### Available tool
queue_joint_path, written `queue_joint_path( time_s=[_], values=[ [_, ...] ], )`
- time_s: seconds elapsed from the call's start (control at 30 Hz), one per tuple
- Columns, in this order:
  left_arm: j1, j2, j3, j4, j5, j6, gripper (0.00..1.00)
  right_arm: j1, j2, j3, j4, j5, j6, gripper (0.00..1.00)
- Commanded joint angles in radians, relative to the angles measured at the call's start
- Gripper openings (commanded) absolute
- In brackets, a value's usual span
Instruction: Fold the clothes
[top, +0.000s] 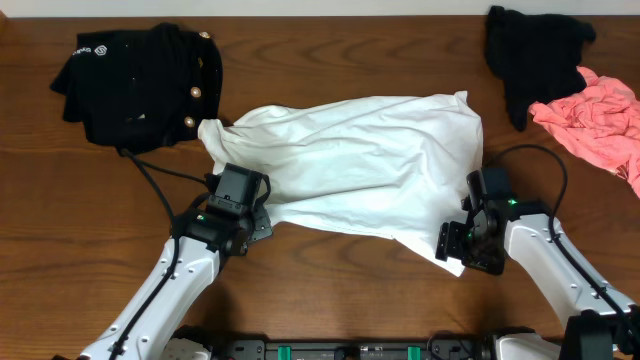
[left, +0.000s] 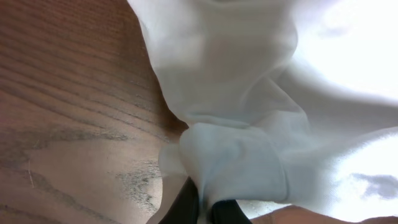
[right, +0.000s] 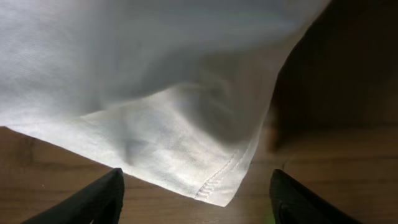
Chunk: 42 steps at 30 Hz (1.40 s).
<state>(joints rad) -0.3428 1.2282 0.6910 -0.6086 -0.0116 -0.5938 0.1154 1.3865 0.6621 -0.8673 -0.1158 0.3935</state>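
— Where on the desk (top: 60, 200)?
— Past the black gold-buttoned garment (top: 140, 85) at far left: left pincer (left: 205, 210), pinched narrow on a bunched edge of the white T-shirt (top: 350, 160). Lies crumpled mid-desk, not yet folded.
— And rightward?
— Right pincer (right: 199, 202), spread wide, straddles the hem corner (right: 217, 186), grips nothing. Beyond, black piece (top: 530, 55) and pink piece (top: 595, 125), heaped.
— Step in hand?
— Probably flattening before any fold. Next: close on that corner, then pull apart evenly.
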Motion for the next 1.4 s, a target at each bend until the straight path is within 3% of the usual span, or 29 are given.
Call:
queue_joint_path(
  time_s=[0.0,0.33,0.53,0.57,0.6,0.63,0.67,0.87,1.03,1.37],
  values=[
    [0.006,-0.004,0.012,0.0,-0.027,0.017,0.06,0.017,0.002,-0.019,0.011,0.0,0.056,0.72],
    [0.006,-0.003,0.012,-0.004,-0.027,0.017,0.06,0.023,0.039,-0.052,0.07,-0.02,0.074,0.69],
    [0.006,-0.003,0.012,-0.008,-0.026,0.017,0.06,0.046,0.1,-0.055,0.106,-0.047,0.074,0.53],
    [0.006,-0.003,0.012,-0.008,-0.026,0.017,0.06,0.051,0.108,-0.055,0.113,-0.048,0.074,0.49],
    [0.006,-0.003,0.012,-0.008,-0.026,0.017,0.06,0.058,0.115,-0.055,0.117,-0.05,0.074,0.37],
    [0.006,-0.003,0.012,-0.007,-0.026,0.017,0.06,0.063,0.119,-0.054,0.121,-0.049,0.074,0.16],
    [0.006,-0.003,0.012,-0.007,-0.027,0.017,0.06,0.067,0.119,-0.053,0.12,-0.049,0.074,0.01],
    [0.006,-0.005,0.037,0.002,-0.027,0.043,0.06,0.067,0.118,0.024,0.089,-0.049,0.023,0.01],
    [0.006,-0.013,0.157,-0.004,-0.042,0.149,0.06,0.066,0.117,0.269,-0.032,-0.005,-0.085,0.01],
    [0.006,-0.016,0.51,-0.056,-0.386,0.277,0.06,0.008,0.117,0.875,-0.185,0.103,-0.299,0.01]
  ],
)
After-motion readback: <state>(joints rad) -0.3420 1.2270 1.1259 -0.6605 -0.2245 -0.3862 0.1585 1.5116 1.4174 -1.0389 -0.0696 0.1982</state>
